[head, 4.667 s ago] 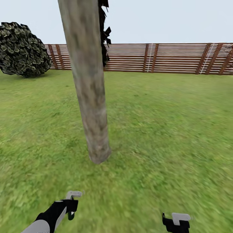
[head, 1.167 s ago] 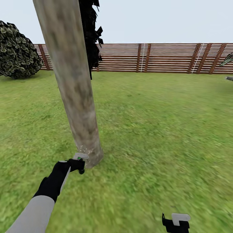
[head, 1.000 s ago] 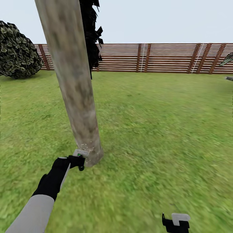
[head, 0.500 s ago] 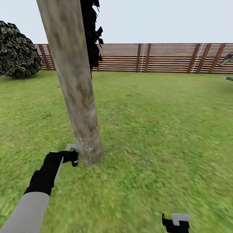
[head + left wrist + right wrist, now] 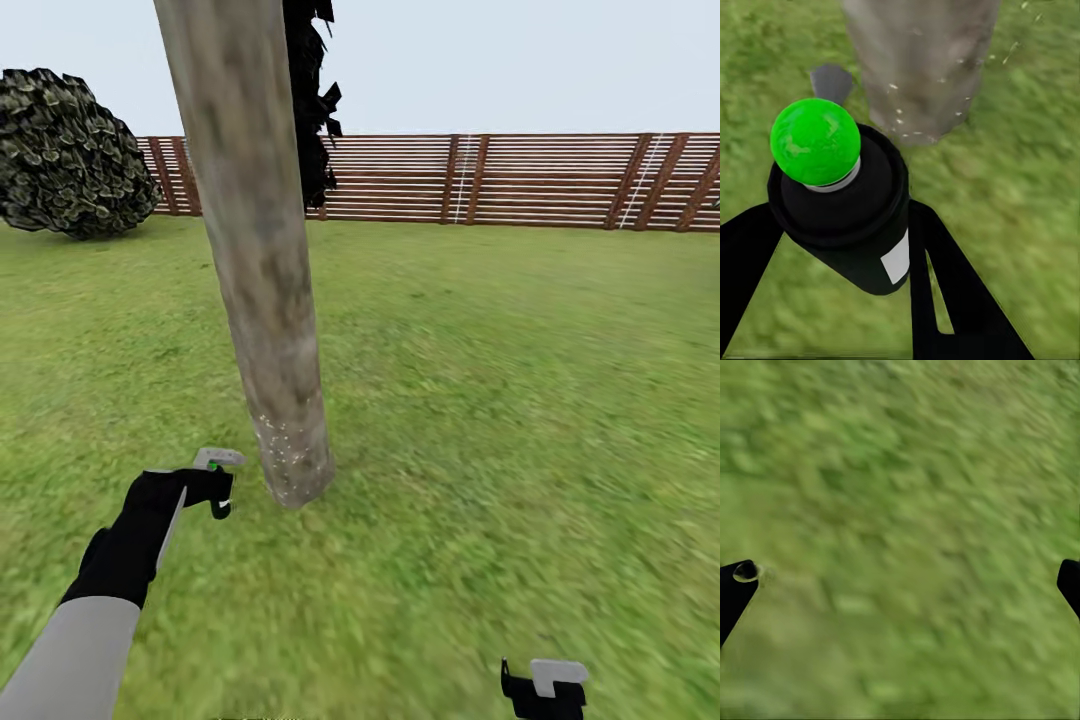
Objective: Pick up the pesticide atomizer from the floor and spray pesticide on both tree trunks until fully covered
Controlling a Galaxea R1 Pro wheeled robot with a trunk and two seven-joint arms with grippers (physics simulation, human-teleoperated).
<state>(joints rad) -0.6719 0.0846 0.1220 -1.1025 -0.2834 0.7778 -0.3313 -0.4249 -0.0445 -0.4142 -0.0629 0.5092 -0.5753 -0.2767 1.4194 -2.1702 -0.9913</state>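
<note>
A thick pale grey-brown tree trunk (image 5: 268,290) rises from the lawn, leaning slightly. Just left of its base, my left gripper (image 5: 216,478) is shut on the pesticide atomizer (image 5: 844,225). The atomizer is a black cylinder with a bright green ball tip (image 5: 815,141), and it points toward the trunk (image 5: 919,60). Tiny whitish specks of pesticide (image 5: 285,445) dot the lowest part of the trunk and float near it (image 5: 896,112). My right gripper (image 5: 545,685) hangs open over bare grass (image 5: 900,510) at the lower right, its black fingertips far apart.
A round dark bush (image 5: 65,150) stands at the back left. A brown slatted wooden fence (image 5: 500,180) runs across the far side of the lawn. Dark angular foliage (image 5: 312,100) shows behind the trunk. Grass stretches open to the right.
The view has shifted, so the trunk sits further right in the picture. My left gripper with the atomizer has drawn a little left of the trunk's base. More specks show on the trunk.
</note>
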